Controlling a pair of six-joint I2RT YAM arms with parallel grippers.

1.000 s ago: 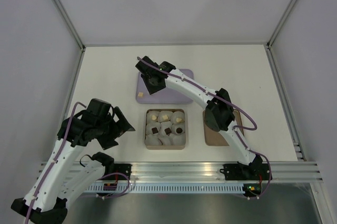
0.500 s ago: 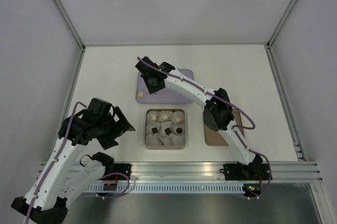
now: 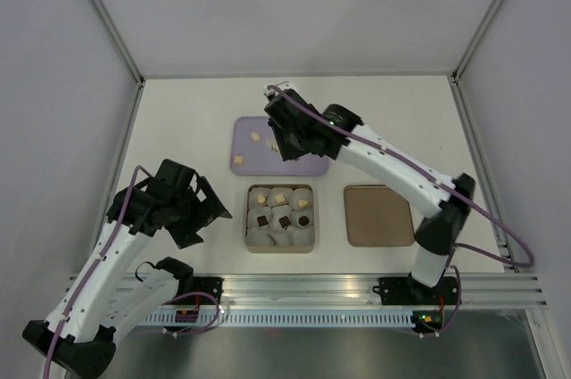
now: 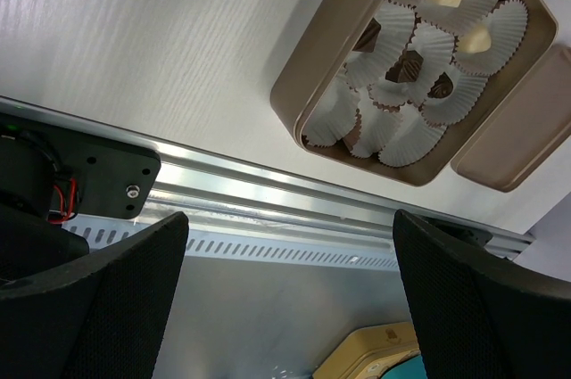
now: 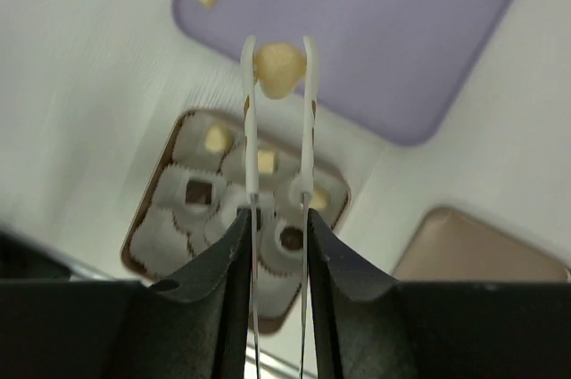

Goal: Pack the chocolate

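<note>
Above the purple tray (image 5: 401, 22), the right gripper (image 5: 279, 62) has risen, pinching a cream chocolate (image 5: 278, 76) for the box (image 3: 247, 227)

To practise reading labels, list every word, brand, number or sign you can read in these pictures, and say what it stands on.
There are none that can be read.
The box, the brown lid and the purple tray are plain.
The pale chocolate in the right claw bears no stamp.
The yellow object shows no legible mark.
</note>
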